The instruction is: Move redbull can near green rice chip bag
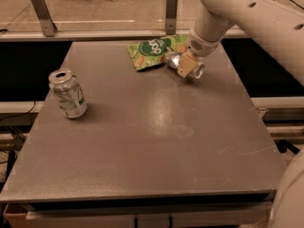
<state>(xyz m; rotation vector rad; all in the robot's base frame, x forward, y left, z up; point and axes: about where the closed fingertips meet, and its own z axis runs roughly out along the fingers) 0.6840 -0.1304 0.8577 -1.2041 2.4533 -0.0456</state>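
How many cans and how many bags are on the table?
Cans: 2, the redbull can and the wider silver can
Bags: 1, the green rice chip bag
Total: 3
The hand is open around the redbull can beside the bag, at the table's far side.

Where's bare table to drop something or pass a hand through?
Free: table centre and front, from the silver can at left across to the right edge; also the back-left corner. Crowded: back right, where the gripper is open around the redbull can at the edge of the green rice chip bag.
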